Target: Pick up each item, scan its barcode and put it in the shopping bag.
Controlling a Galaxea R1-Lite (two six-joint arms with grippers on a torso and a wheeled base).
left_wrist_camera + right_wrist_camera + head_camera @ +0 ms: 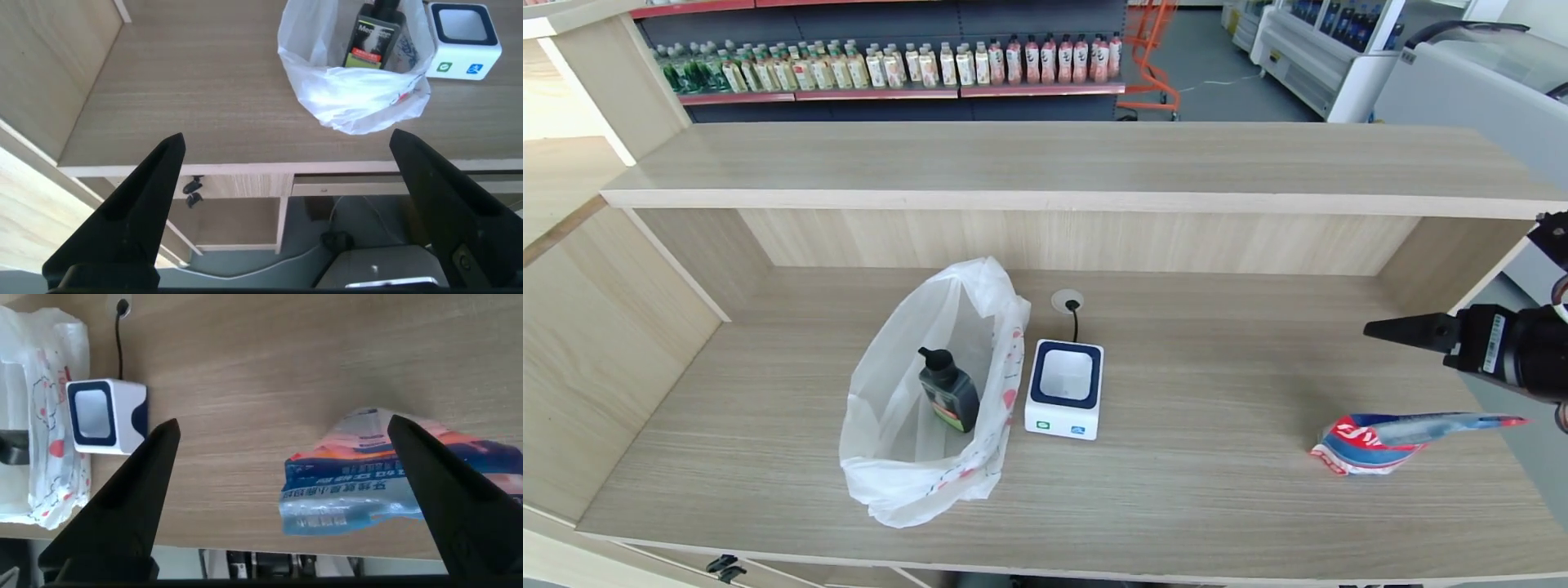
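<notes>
Pouch (1372, 445), glossy and crinkled, on woodgrain counter (1217, 490)

1. one white shopping bag (890, 482) is sitting on one counter (1217, 490).
2. one dark bottle (949, 392) is resting inside that bag.
3. one barcode scanner (1064, 389) is sitting just beside the bag, with one black cable (1076, 325) running from it.
4. one red and blue pouch (1380, 441) is lying on the counter.
5. two grippers are showing, the left gripper (288, 140) and the right gripper (282, 429), each spreading two fingers.
6. one long row of drink bottles (890, 65) is lining the shelf behind, too many to count surely.
</notes>
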